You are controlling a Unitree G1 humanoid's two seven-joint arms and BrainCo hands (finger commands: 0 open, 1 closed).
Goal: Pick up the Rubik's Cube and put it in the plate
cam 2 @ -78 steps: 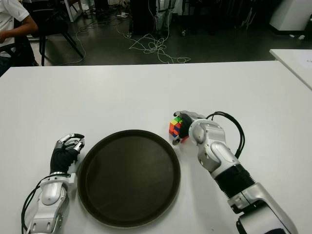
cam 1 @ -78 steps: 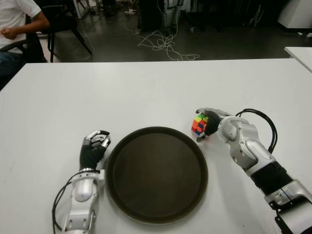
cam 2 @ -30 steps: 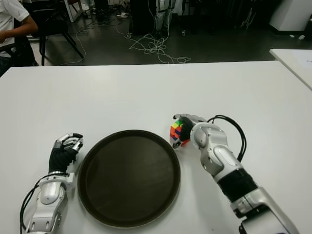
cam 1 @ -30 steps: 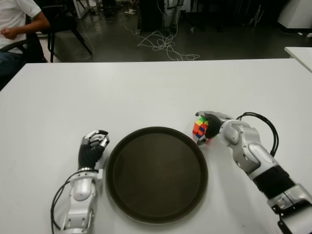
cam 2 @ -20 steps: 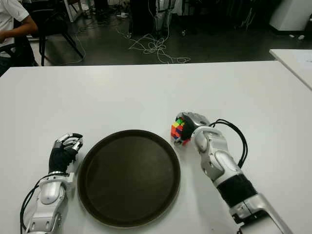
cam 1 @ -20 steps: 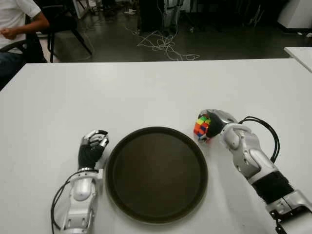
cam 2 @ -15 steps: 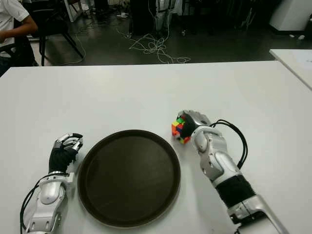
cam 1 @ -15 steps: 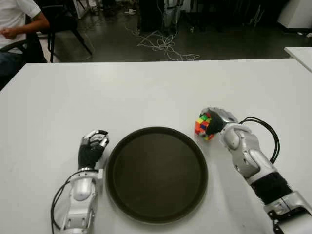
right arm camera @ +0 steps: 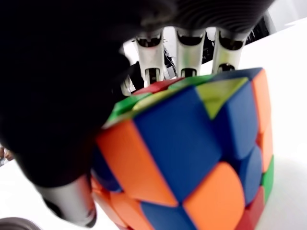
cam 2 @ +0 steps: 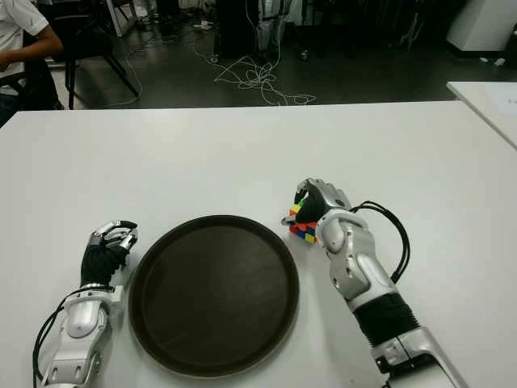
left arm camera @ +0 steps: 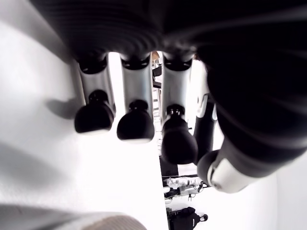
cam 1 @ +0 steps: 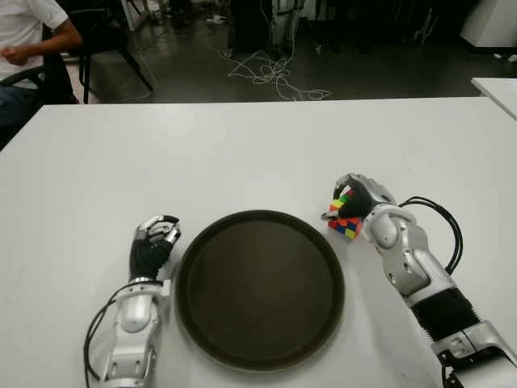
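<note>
The Rubik's Cube (cam 1: 346, 224) is just off the upper right rim of the dark round plate (cam 1: 258, 287), low over the white table (cam 1: 202, 153). My right hand (cam 1: 354, 198) arches over the cube from above and behind, shut on it. In the right wrist view the cube (right arm camera: 192, 158) fills the picture, with fingers (right arm camera: 152, 57) behind it and the thumb at its near side. Whether the cube touches the table I cannot tell. My left hand (cam 1: 155, 238) shows beside the plate's left rim, fingers (left arm camera: 134, 122) curled on nothing.
A seated person (cam 1: 24, 40) is at the far left beyond the table's back edge. Cables (cam 1: 271, 69) lie on the dark floor behind. Another white table's corner (cam 1: 497, 87) shows at the far right.
My right hand has turned over the cube and shifted slightly right and away from me; the cube now sits under the fingers, lower than before. The left hand and plate have not moved.
</note>
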